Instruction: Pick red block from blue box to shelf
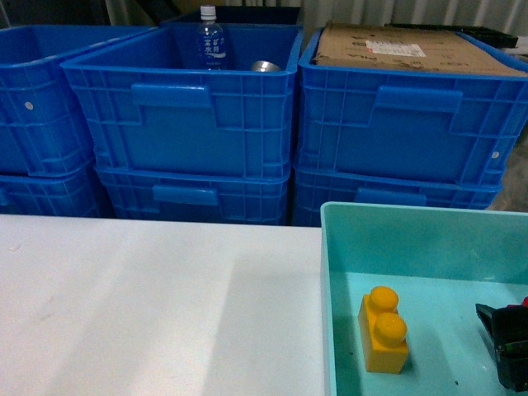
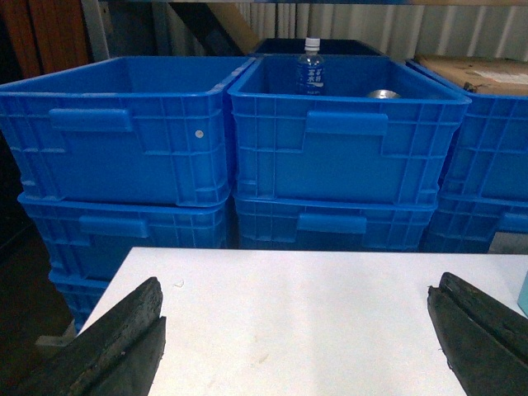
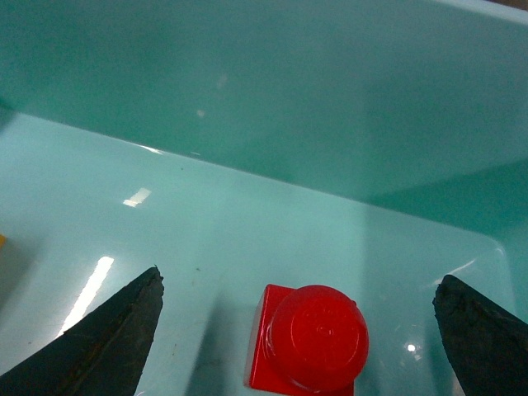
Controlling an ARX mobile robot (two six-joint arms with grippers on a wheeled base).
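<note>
The red block [image 3: 309,338] stands stud-up on the floor of the blue box [image 3: 289,82], near its far wall. My right gripper [image 3: 299,279] hangs open over it, one finger on each side and neither touching. In the head view the blue box [image 1: 412,211] sits at the table's right front. Only the dark tip of the right gripper [image 1: 505,345] shows at the edge, with a red sliver above it. My left gripper [image 2: 297,285] is open over bare white table, holding nothing. The shelf is out of view.
A yellow-orange two-stud brick [image 1: 384,332] lies in the box, left of the right gripper. Dark-blue ribbed crates [image 1: 190,124] stand stacked behind the white table [image 1: 148,305]; one holds a water bottle [image 1: 211,37], another carries cardboard [image 1: 388,48].
</note>
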